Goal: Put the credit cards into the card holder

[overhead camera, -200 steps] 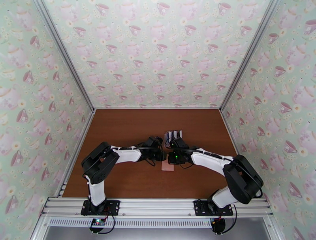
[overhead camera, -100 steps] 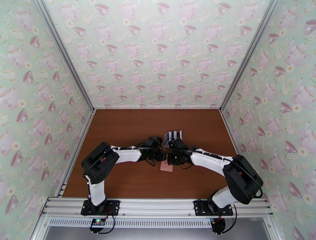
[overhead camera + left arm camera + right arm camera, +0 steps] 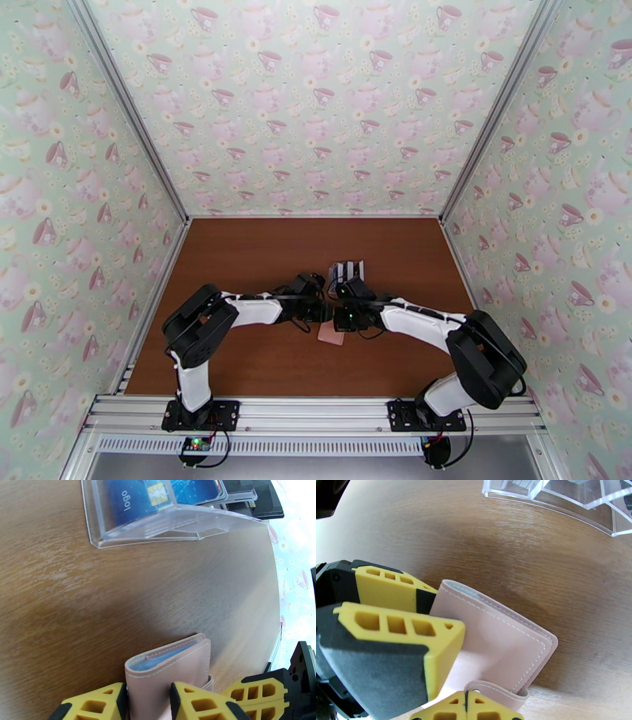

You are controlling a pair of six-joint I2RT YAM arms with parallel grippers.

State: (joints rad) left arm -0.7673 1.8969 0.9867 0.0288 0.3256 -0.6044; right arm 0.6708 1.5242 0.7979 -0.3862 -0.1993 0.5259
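The card holder (image 3: 173, 669), a pink folded wallet with a pale blue inner edge, stands on edge on the brown table. My left gripper (image 3: 148, 695) is shut on it, one yellow finger on each face. In the right wrist view the card holder (image 3: 493, 638) lies before my right gripper (image 3: 466, 708), whose fingertips are pressed together on its snap tab (image 3: 497, 691). From above, both grippers (image 3: 320, 314) (image 3: 341, 320) meet over the card holder (image 3: 332, 336). The credit cards (image 3: 138, 497) sit in a clear rack behind it: a blue one with a chip, and black ones further right.
The clear plastic card rack (image 3: 346, 272) stands just beyond the two grippers, mid-table. Teapot-patterned walls close in the table on the left, back and right. Bare brown tabletop (image 3: 253, 253) lies to the far left and right of the arms.
The right gripper and the card holder have shifted slightly to the left. The grips look the same.
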